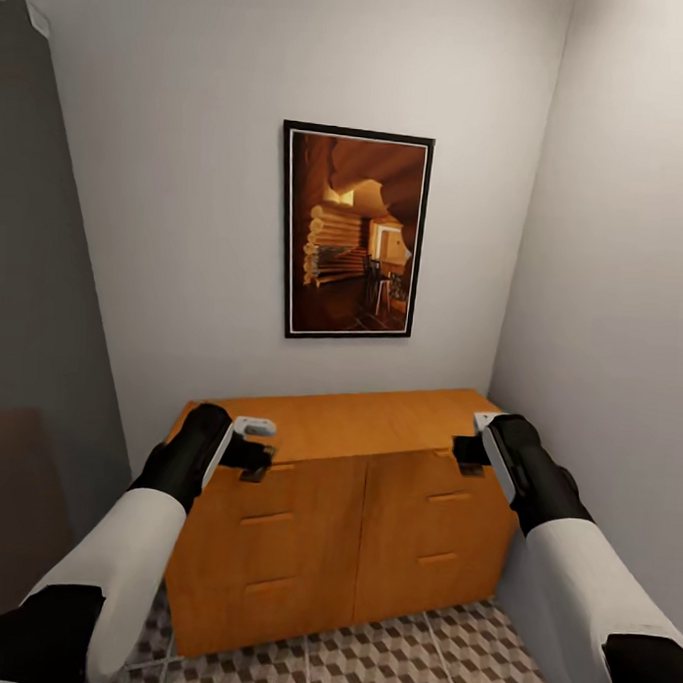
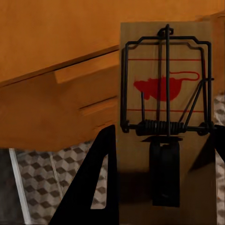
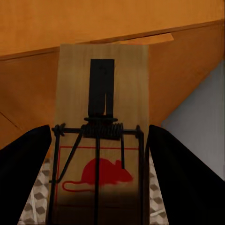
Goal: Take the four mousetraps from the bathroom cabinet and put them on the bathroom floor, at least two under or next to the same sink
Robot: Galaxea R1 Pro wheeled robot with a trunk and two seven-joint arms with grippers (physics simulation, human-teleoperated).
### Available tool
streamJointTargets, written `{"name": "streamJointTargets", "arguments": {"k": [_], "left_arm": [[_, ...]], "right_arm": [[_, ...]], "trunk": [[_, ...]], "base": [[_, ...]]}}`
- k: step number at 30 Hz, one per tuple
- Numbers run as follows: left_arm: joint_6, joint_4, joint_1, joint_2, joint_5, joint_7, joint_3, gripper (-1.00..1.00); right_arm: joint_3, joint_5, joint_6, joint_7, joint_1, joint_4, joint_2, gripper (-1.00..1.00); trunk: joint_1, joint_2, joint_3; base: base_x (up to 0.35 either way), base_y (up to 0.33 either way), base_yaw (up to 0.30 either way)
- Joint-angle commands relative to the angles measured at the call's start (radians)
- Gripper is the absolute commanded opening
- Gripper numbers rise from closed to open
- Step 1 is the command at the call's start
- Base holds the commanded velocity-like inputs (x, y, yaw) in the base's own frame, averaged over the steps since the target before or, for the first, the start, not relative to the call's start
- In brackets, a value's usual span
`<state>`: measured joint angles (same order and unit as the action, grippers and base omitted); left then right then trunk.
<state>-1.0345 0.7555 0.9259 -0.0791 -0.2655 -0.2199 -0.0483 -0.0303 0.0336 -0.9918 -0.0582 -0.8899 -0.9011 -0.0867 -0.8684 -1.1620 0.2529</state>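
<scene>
The orange-brown cabinet [image 1: 342,522] stands against the back wall with its drawers closed. My left gripper [image 1: 258,464] hovers at the cabinet's front top edge on the left, shut on a mousetrap [image 2: 164,93], a small wooden board with a black wire spring and a red mouse print. My right gripper [image 1: 469,453] is at the front top edge on the right, shut on a second mousetrap [image 3: 101,140] of the same kind. In both wrist views the trap sits between the black fingers [image 3: 183,178]. The cube-patterned bathroom floor [image 1: 385,654] lies below.
A framed picture [image 1: 354,232] hangs on the wall above the cabinet. The right wall [image 1: 624,296] runs close beside the cabinet's end. A dark grey panel [image 1: 32,315] stands at the left. Tiled floor shows in front of the cabinet.
</scene>
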Motion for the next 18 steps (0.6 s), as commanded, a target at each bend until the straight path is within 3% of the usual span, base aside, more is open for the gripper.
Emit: {"name": "streamJointTargets", "arguments": {"k": [1,4,11,18], "left_arm": [[-0.003,0.003,0.0,-0.002,-0.01,0.004,-0.005,-1.0],[-0.003,0.03,-0.002,-0.004,-0.007,0.046,-0.005,-1.0],[-0.003,0.103,-0.011,-0.006,-0.004,0.065,-0.006,-1.0],[0.001,0.124,-0.078,-0.005,-0.003,0.072,-0.009,-1.0]], "right_arm": [[-0.004,0.004,-0.004,-0.006,0.001,-0.002,-0.001,-1.0],[-0.005,0.004,-0.003,-0.006,0.024,-0.004,0.001,-1.0],[-0.004,0.004,0.0,-0.005,0.118,-0.009,0.006,-1.0],[-0.005,0.01,0.06,-0.005,0.19,-0.008,0.007,-1.0]], "trunk": [[0.001,-0.001,0.001],[0.001,-0.001,0.001],[0.001,-0.001,0.001],[0.001,-0.001,0.001]], "base": [[-0.325,-0.099,0.0],[-0.327,-0.099,0.0],[-0.329,-0.098,0.0],[-0.329,-0.098,0.0]]}}
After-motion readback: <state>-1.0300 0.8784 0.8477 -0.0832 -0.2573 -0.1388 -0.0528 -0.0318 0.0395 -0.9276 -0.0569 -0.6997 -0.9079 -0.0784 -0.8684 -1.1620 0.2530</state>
